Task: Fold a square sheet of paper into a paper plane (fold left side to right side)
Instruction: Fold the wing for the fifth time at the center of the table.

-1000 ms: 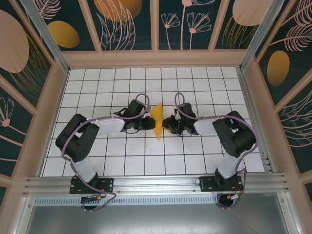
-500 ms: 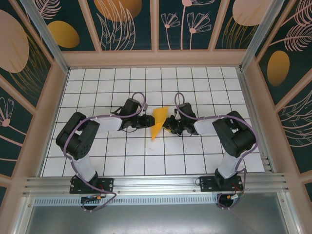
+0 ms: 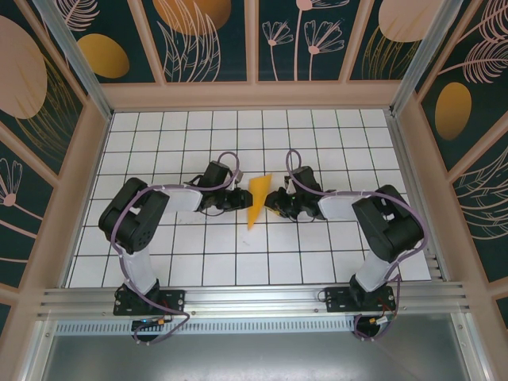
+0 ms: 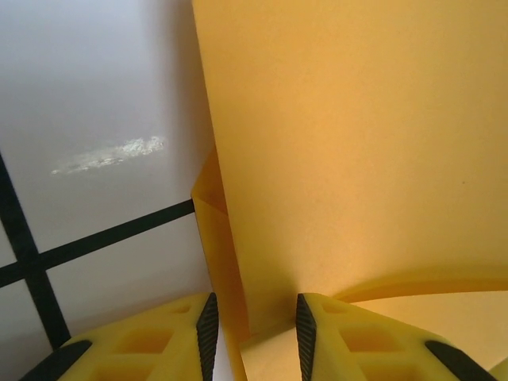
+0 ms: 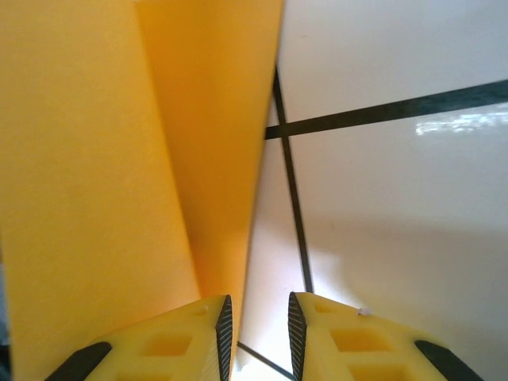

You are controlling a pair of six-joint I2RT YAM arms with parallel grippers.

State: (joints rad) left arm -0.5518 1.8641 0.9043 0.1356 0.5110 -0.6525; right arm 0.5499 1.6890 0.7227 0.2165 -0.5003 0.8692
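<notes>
The square sheet of paper (image 3: pixel 255 198), orange-yellow, lies mid-table folded into a narrow pointed paper plane shape, its tip toward the near side. My left gripper (image 3: pixel 240 198) sits low at its left edge. In the left wrist view the left gripper (image 4: pixel 255 321) is open, with a raised paper fold (image 4: pixel 230 270) standing in the gap and the paper (image 4: pixel 357 143) spreading beyond. My right gripper (image 3: pixel 272 203) sits at the paper's right edge. In the right wrist view the right gripper (image 5: pixel 259 321) is open over bare table, with the paper (image 5: pixel 119 159) beside its left finger (image 5: pixel 202 333).
The white gridded table (image 3: pixel 317 254) is enclosed by a wooden frame and dark printed wall panels (image 3: pixel 198 40). A metal rail (image 3: pixel 254 298) runs along the near edge by the arm bases. A scuff mark (image 4: pixel 111 155) shows on the tile beside the paper.
The paper has settled flatter, and its near tip has swung a little to the left. My left gripper has drawn back slightly leftward. The right gripper has stayed in place.
</notes>
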